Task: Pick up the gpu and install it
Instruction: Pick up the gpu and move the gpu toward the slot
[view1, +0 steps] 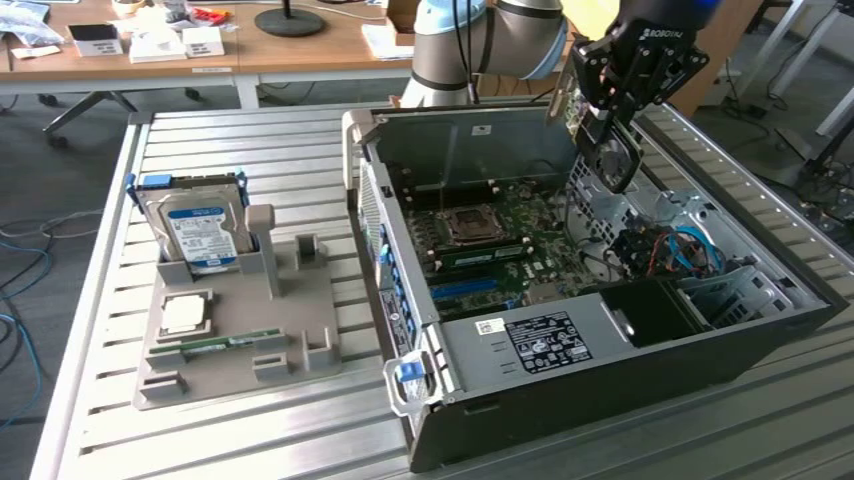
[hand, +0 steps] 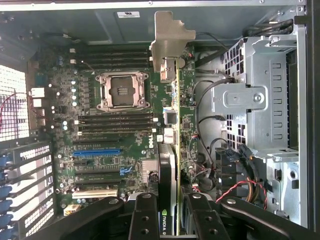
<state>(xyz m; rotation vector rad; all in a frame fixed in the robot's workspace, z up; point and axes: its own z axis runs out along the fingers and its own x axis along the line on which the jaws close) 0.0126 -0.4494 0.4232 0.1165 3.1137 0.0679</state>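
Exterior view: a black gripper (view1: 617, 112) on a grey robot arm hangs over an open computer case (view1: 601, 410). The case lies on its side on a ribbed metal surface (view1: 254, 150), so the motherboard (view1: 501, 250) faces up and can be reached from above. The fingers pinch the gpu (view1: 614, 160), a thin flat card held on edge and hanging down over the board near the drive cage, apparently not seated in any slot. Toward the exterior view's left, a grey moulded holder (view1: 287, 310) stands a blue-labelled hard drive (view1: 198, 235) upright and cradles a narrow green RAM stick (view1: 214, 343), each in its own recess for easy picking. Wrist view: looking along the card, two black jointed fingers (hand: 145, 220) press on either face of the gpu (hand: 172, 165), seen edge-on as a slim green strip with a dark cover. Its flat silvery bracket (hand: 172, 37) is at the far end, toward the case wall. Beneath lies the green board, dense with small parts, with a square metal socket (hand: 122, 90) and a long blue slot (hand: 97, 151) to one side of the card. A perforated steel drive cage (hand: 260, 95) sits on the other side.
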